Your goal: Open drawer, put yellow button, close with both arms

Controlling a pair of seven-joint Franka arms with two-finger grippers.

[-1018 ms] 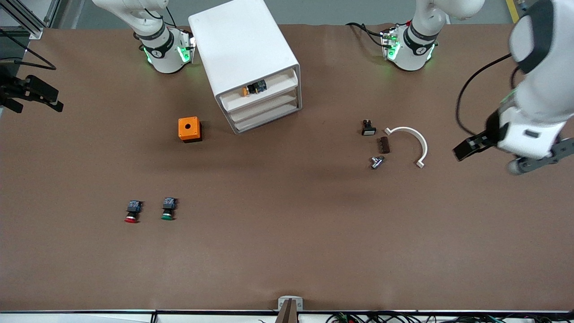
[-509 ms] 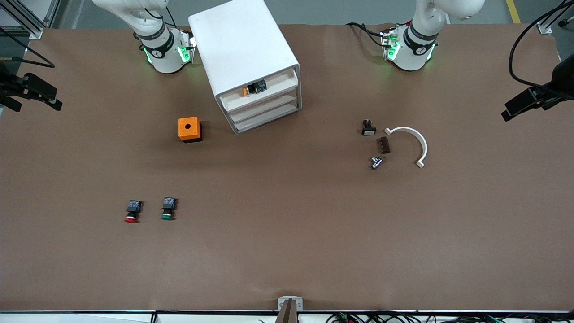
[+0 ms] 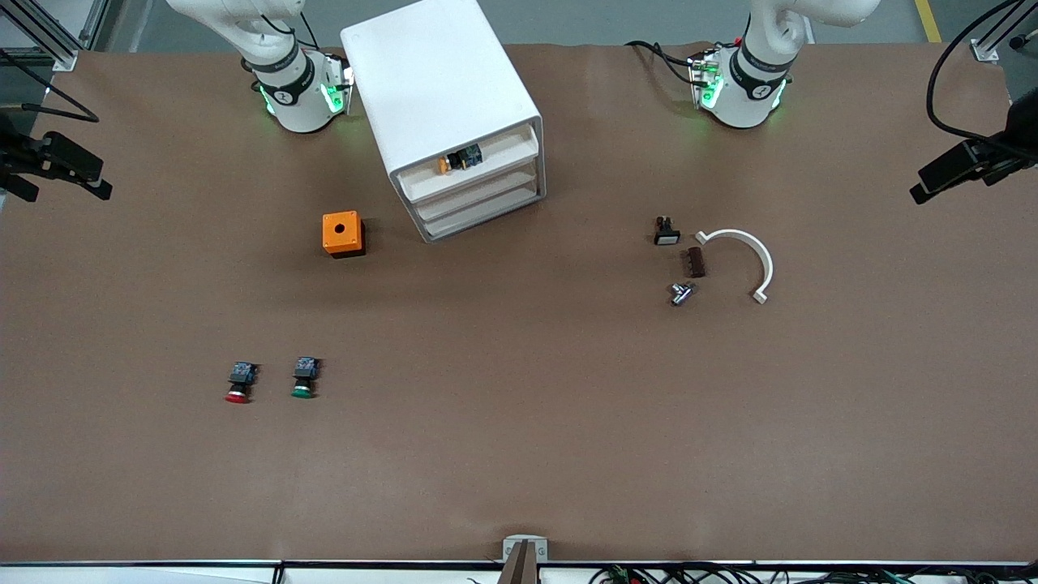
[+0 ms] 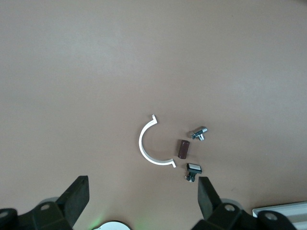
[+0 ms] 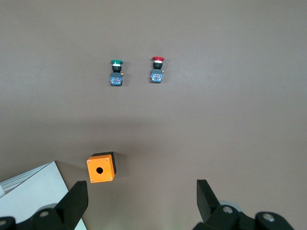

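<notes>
The white cabinet (image 3: 450, 113) stands on the brown surface (image 3: 519, 422) between the two arm bases, well away from both tools. Its uppermost drawer (image 3: 478, 166) is pulled out a little, and the yellow button (image 3: 459, 159) lies on its side in it, the yellow cap toward the right arm's end. The three drawers below it look pushed in, and nothing shows in them.

The left tool (image 4: 143, 199) hangs high over the left arm's end of the surface, its fingers (image 4: 76, 196) spread wide and empty. Beneath it lie a white curved clip (image 4: 151, 143), a small brown block (image 4: 183, 149), a metal fitting (image 4: 200, 133) and a small black switch (image 4: 193, 171), all close together.

The right tool (image 5: 141, 203) hangs high over the right arm's end, likewise spread wide with nothing in it. Below it sit an orange box (image 5: 100, 168) with a round hole in its top, beside the cabinet's corner, and farther out the green button (image 5: 116, 73) and the red button (image 5: 157, 70), lying side by side but apart.
</notes>
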